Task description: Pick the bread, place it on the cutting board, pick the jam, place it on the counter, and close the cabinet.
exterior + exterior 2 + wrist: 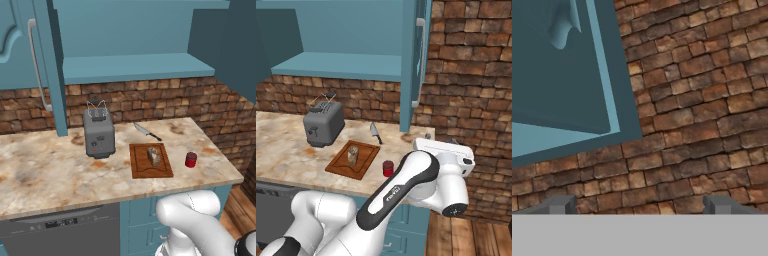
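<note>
Gaping wide and holding nothing, the gripper (640, 205) faces a brick wall (702, 110), cabinet (562, 75) door at 10 o'clock. Bread (154, 156) sits on the cutting board (142, 167); jam (191, 159) stands on the counter (45, 170) at the board's 3 o'clock.

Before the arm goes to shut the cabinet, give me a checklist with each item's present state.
1. Bread on the cutting board: ok.
2. Jam standing on the counter, off the shelf: ok.
3. Claw open and holding nothing: ok.
4. Cabinet shelf bare, nothing to catch a door: ok.
5. Cabinet doors shut: not ok, both stand open.
6. Claw lined up with a door handle: not ok.
</note>
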